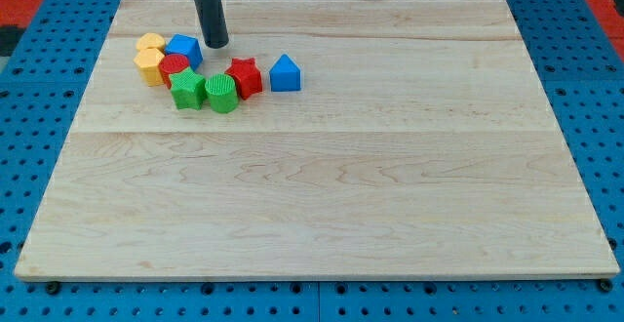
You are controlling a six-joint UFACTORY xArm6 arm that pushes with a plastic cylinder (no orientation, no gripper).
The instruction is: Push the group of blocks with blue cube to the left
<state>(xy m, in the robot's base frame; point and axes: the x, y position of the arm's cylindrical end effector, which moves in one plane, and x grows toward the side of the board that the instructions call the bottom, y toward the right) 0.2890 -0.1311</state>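
A blue cube (184, 50) sits near the view's top left in a tight cluster with two yellow blocks (150, 42) (149, 64), a red cylinder (175, 67), a green star-shaped block (187, 89) and a green cylinder (221, 95). A red star-shaped block (244, 76) lies just right of the cluster, and a blue triangular block (284, 73) lies right of that. My tip (215, 44) rests on the board just to the right of the blue cube, close to it, above the red star.
The wooden board (322, 185) lies on a blue perforated table (29, 117). The cluster is near the board's left edge and top edge.
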